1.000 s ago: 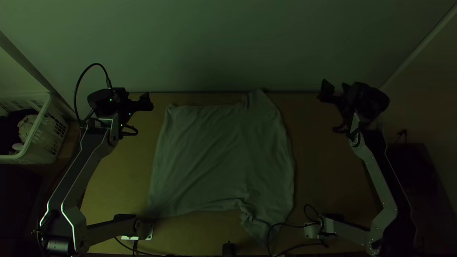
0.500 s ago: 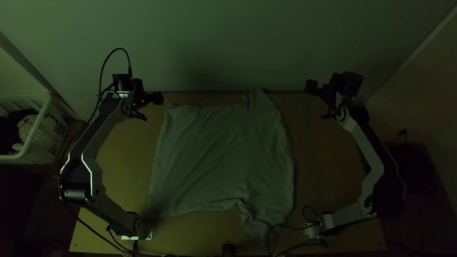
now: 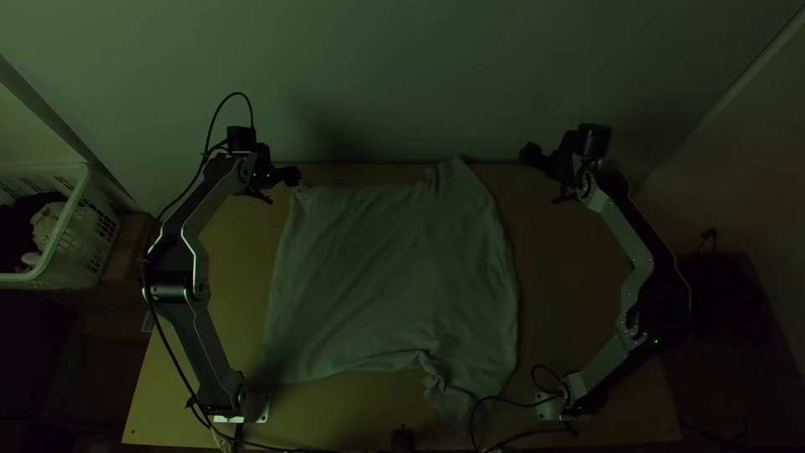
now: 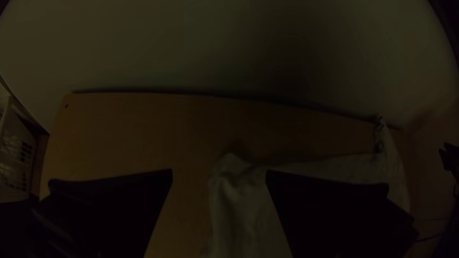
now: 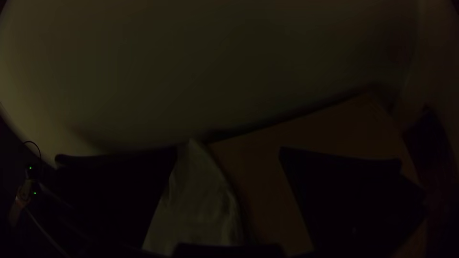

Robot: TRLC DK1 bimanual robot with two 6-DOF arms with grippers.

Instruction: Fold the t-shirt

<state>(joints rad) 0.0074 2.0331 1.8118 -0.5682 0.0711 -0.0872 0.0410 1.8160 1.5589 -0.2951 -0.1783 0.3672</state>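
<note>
An indoor robot workspace, whether home or lab being unclear, is indicated by two silver-grey-and-black jointed arms (image 3: 199,340) mounted at a light wooden table (image 3: 570,285), a plain pale wall (image 3: 402,75) and a white latticed plastic basket (image 3: 82,245) holding cloth (image 3: 49,225).

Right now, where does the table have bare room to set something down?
The widest bare tabletop lies between the t-shirt and the right arm; a narrower patch lies between the t-shirt and the left arm. Crowded spots: the t-shirt's near-right tip, where cables run, and its far-left corner, by the left gripper.
</note>
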